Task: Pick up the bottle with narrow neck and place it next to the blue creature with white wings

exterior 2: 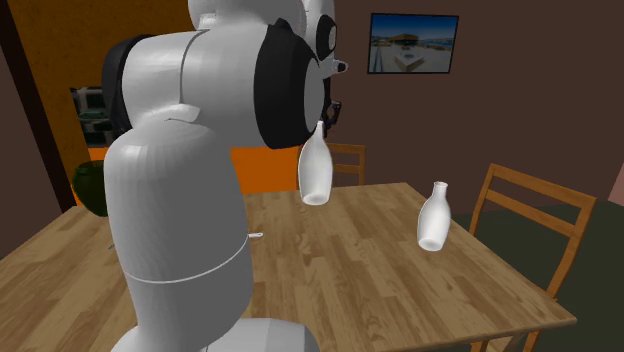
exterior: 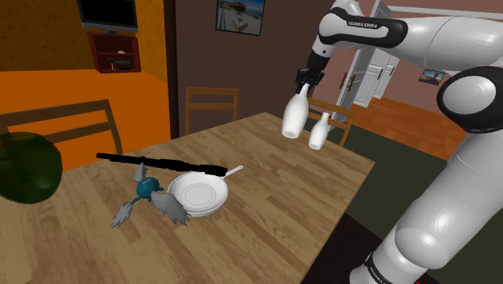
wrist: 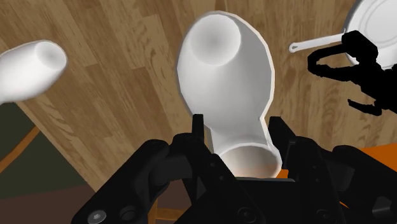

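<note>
Above the desk's (exterior: 266,210) far corner hangs the white bottle (exterior: 294,117), clasped only at its narrow neck by the closed fingers (wrist: 198,132). Such a thin hold may let it swing or slip on the way to the blue creature (exterior: 147,192); it could also knock the second bottle (exterior: 319,131) or the plate (exterior: 197,192).

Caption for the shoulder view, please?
Gripper holds a white bottle by its neck above the wooden table, near a second white bottle.
</note>
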Motion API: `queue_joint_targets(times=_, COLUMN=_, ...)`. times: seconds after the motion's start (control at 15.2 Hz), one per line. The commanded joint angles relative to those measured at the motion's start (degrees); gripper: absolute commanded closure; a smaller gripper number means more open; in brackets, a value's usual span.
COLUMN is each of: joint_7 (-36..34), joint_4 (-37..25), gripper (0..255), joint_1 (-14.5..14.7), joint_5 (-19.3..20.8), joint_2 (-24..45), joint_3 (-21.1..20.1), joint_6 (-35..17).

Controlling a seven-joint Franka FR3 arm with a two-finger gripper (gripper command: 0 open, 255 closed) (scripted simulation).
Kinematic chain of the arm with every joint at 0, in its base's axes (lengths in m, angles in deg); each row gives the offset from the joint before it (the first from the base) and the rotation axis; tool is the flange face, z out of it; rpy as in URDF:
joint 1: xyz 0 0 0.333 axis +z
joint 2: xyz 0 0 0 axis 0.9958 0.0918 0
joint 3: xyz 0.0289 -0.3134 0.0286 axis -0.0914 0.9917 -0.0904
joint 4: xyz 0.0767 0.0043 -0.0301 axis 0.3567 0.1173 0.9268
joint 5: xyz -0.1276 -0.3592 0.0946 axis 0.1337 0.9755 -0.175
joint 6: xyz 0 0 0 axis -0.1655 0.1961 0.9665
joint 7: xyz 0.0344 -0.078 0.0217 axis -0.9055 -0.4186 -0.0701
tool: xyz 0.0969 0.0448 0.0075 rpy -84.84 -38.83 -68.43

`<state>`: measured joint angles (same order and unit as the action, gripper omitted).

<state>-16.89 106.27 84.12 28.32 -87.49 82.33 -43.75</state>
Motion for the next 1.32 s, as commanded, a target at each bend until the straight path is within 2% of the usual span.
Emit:
queue_joint_targets(times=0.0, joint_7=0.0, joint_4=-2.0, gripper=255, joint_1=0.0, joint_5=-0.1, joint_2=0.4, joint_3=0.0, joint_6=1.6)
queue_joint_targets(times=0.99, joint_7=0.4, joint_4=-22.0, gripper=255, joint_1=-0.8, joint_5=-1.9, joint_2=6.7, joint_3=0.8, joint_6=15.5)
queue_joint_targets(times=1.06, joint_7=0.4, joint_4=-22.7, gripper=255, joint_1=-0.9, joint_5=-2.0, joint_2=7.0, joint_3=0.8, joint_6=16.0)
queue_joint_targets(times=1.25, joint_7=-3.9, joint_4=-15.8, gripper=255, joint_1=1.9, joint_5=0.2, joint_2=2.3, joint_3=-1.4, joint_6=13.4)
